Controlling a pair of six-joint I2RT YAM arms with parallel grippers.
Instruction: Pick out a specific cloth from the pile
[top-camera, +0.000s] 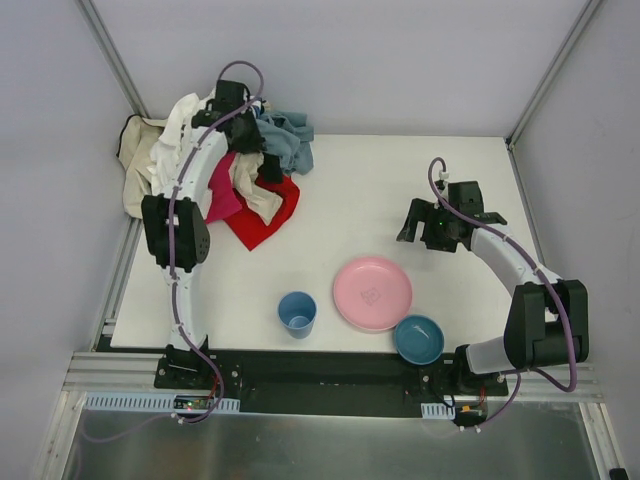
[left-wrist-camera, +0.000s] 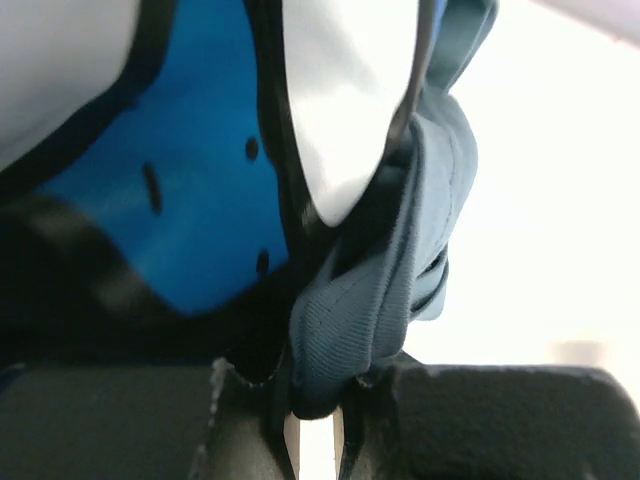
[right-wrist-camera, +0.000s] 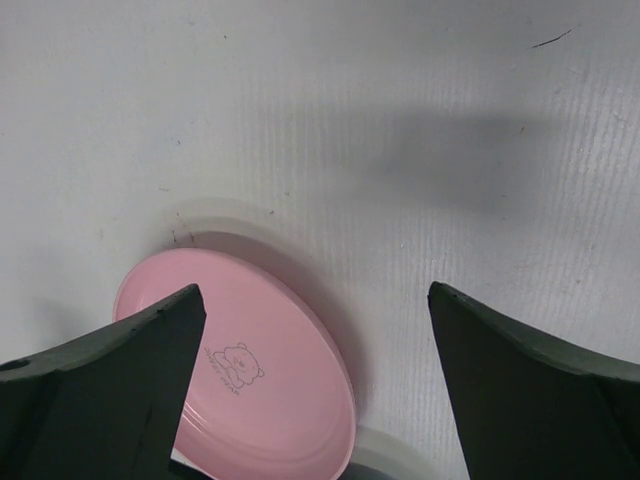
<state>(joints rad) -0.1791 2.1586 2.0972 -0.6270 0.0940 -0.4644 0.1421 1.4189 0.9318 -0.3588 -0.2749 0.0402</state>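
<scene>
Top external view shows the cloth lying red on the worktop at the near right edge of the pile, partly under cream and magenta pieces. The left hand is pinched together on a fold of the grey-blue garment at the pile's far side, not on the red. The right hand hangs with fingers wide apart above the worktop, by the pink plate.

You are seeing a bright red fabric cloth lying flat and part-buried, poking out from the heap's edge below your left gripper. The heaped pile of cream, white, black, blue and magenta garments is sitting beneath and left of that gripper, which is pinching its grey-blue fold.
</scene>
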